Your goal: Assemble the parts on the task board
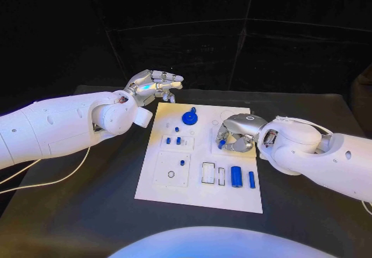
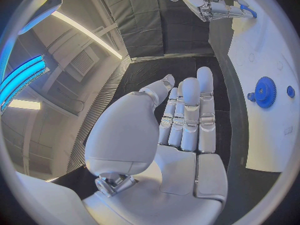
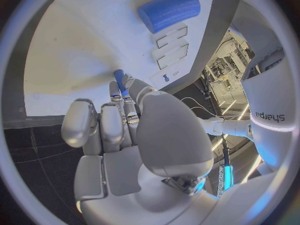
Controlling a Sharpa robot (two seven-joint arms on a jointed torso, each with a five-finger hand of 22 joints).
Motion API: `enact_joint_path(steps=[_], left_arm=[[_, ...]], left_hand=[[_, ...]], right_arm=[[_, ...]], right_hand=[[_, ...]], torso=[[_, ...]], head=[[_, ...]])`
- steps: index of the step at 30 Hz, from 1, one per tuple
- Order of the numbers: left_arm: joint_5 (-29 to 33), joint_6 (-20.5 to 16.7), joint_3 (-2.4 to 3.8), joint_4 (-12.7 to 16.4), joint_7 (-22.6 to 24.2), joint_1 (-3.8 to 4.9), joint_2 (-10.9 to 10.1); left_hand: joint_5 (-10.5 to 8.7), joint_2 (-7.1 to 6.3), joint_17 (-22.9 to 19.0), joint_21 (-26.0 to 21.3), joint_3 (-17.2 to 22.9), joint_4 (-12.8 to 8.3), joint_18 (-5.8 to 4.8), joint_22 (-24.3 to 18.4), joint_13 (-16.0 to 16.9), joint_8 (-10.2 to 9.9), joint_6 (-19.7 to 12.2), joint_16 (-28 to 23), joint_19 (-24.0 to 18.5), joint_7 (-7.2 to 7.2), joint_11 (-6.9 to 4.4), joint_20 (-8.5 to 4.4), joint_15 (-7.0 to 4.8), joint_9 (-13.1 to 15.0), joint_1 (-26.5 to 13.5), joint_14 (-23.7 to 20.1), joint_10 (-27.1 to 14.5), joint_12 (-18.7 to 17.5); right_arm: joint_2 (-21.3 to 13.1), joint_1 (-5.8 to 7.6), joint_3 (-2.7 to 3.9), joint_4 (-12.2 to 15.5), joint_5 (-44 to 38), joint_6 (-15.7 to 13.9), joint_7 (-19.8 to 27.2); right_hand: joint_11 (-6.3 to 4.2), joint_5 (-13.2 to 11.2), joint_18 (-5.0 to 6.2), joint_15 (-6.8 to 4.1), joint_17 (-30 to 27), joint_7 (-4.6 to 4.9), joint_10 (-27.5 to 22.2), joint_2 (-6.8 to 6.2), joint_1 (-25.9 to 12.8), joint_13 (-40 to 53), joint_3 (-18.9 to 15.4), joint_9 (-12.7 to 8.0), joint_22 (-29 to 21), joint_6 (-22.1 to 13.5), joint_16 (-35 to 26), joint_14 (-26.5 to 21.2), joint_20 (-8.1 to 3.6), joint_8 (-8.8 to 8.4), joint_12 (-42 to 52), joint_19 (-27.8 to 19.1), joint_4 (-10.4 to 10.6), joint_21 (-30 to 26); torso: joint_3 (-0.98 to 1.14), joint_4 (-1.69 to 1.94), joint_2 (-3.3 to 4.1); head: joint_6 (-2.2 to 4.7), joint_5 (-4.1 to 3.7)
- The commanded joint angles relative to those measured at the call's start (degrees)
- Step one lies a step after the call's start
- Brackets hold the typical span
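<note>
A robotics laboratory or test cell is indicated. A matt black table is enclosed by dark curtain panels, and long white strip lights with a ceiling vent grille are seen overhead. Cluttered equipment racks are glimpsed beyond the table's edge.

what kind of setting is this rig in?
Likely a robotics lab or test cell: a black table with dark screens behind, a white task board of small blue parts, and shelving and strip lights in the wrist views.
</note>
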Motion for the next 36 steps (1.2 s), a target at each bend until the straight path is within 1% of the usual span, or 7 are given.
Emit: enact_joint_path(steps=[1,13,18,25,28,32,36], left_arm=[[0.19,0.67,0.04,0.03,0.25,0.06,-0.04],[0.19,0.69,0.03,-0.03,0.25,0.03,0.01],[0.19,0.64,0.02,-0.06,0.24,0.02,0.04],[0.19,0.66,0.02,-0.10,0.32,0.02,0.36],[0.19,0.67,0.02,-0.21,0.34,0.03,0.63],[0.19,0.62,0.02,-0.38,0.40,0.04,0.92],[0.19,0.58,0.03,-0.43,0.48,0.05,1.14]], left_hand=[[0.16,0.57,-0.06,-0.37,-0.34,-0.12,0.32,-0.07,-0.07,-0.02,-0.12,-0.21,-0.15,0.07,0.03,0.06,0.01,-0.02,0.20,-0.42,-0.25,0.20],[0.16,0.72,-0.12,-0.45,-0.46,-0.13,0.33,-0.14,-0.07,0.02,-0.06,-0.20,-0.08,0.05,0.01,0.06,0.01,0.00,0.26,-0.41,-0.26,0.33],[0.16,0.72,-0.12,-0.45,-0.46,-0.13,0.33,-0.14,-0.07,0.02,-0.06,-0.20,-0.08,0.05,0.01,0.06,0.01,0.00,0.26,-0.41,-0.26,0.33],[0.16,0.72,-0.12,-0.45,-0.46,-0.13,0.33,-0.14,-0.07,0.02,-0.06,-0.20,-0.08,0.05,0.01,0.06,0.01,0.00,0.26,-0.41,-0.26,0.33],[0.16,0.72,-0.12,-0.45,-0.46,-0.13,0.33,-0.14,-0.07,0.02,-0.06,-0.20,-0.08,0.05,0.01,0.06,0.01,0.00,0.26,-0.41,-0.26,0.33],[0.16,0.72,-0.12,-0.45,-0.46,-0.13,0.33,-0.14,-0.07,0.02,-0.06,-0.20,-0.08,0.05,0.01,0.06,0.01,0.00,0.26,-0.41,-0.26,0.33],[0.16,0.76,-0.16,-0.50,-0.54,-0.15,0.33,-0.17,-0.07,0.03,-0.06,-0.19,-0.05,0.05,0.01,0.06,0.01,0.00,0.28,-0.41,-0.29,0.40]], right_arm=[[-0.19,0.08,0.02,0.58,-1.57,-4.56,-0.03],[-3.93,0.38,0.21,7.53,5.25,-9.96,2.69],[-3.28,0.64,0.29,9.45,7.32,-10.90,4.40],[4.23,0.32,0.18,6.68,7.34,-9.83,6.81],[7.62,-0.70,0.10,5.17,6.76,-8.97,7.69],[11.30,-2.27,0.05,3.31,6.46,-7.27,8.29],[13.62,-3.23,-0.03,1.77,6.19,-5.68,8.28]], right_hand=[[-0.76,-0.36,-0.64,-0.42,-0.01,0.06,1.37,0.96,0.57,0.25,1.20,0.17,0.25,0.43,0.43,1.87,-0.06,0.25,-0.22,0.32,-0.32,0.31],[-0.68,0.00,-0.65,-0.35,-0.37,0.20,1.69,-0.22,-0.08,0.41,2.97,0.03,0.41,0.49,0.46,1.74,-0.04,-0.17,-0.91,0.22,-1.19,0.47],[-0.65,0.28,-0.68,-0.32,-0.27,0.26,1.70,-0.49,-0.28,0.45,3.31,-0.01,0.64,0.46,0.57,1.74,-0.03,-0.30,-1.10,0.25,-1.36,0.60],[-0.56,0.59,-0.67,-0.26,-0.33,0.35,1.63,-0.66,-0.56,0.46,3.65,-0.07,0.64,0.36,0.61,1.72,0.00,-0.46,-1.35,0.19,-1.45,0.62],[-0.51,0.73,-0.66,-0.22,-0.45,0.41,1.53,-0.69,-0.67,0.46,3.87,-0.11,0.58,0.26,0.57,1.69,0.03,-0.57,-1.51,0.13,-1.51,0.60],[-0.38,0.86,-0.64,-0.13,-0.61,0.53,1.30,-0.73,-0.89,0.44,4.22,-0.18,0.47,0.04,0.54,1.65,0.09,-0.79,-1.83,0.02,-1.60,0.56],[-0.32,0.88,-0.62,-0.09,-0.65,0.59,1.17,-0.76,-1.04,0.43,4.35,-0.21,0.40,-0.08,0.55,1.63,0.13,-0.89,-1.99,-0.04,-1.62,0.53]], torso=[[0.00,0.06,-0.02],[-0.12,0.10,-0.04],[-0.08,0.03,-0.03],[-0.08,0.12,0.04],[-0.11,0.28,0.02],[-0.07,-0.02,0.04],[-0.10,-0.03,0.07]], head=[[0.03,0.06],[0.09,0.09],[0.10,0.48],[-0.15,0.91],[-0.30,1.08],[-0.32,1.68],[-0.50,1.81]])
